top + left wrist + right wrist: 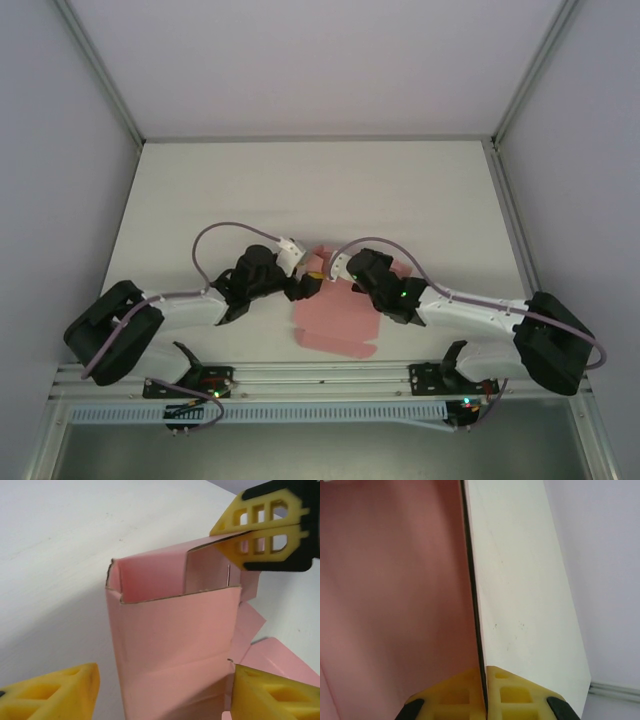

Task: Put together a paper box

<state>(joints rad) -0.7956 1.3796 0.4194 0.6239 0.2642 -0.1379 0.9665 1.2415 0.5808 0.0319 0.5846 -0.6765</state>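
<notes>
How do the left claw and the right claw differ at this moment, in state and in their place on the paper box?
The left claw is open, its fingers wide apart; the right claw is shut on the paper box. The left claw straddles the folded-up wall, one finger clearly off it; the right claw pinches the top edge of a raised flap. Both have yellow fingers.
</notes>
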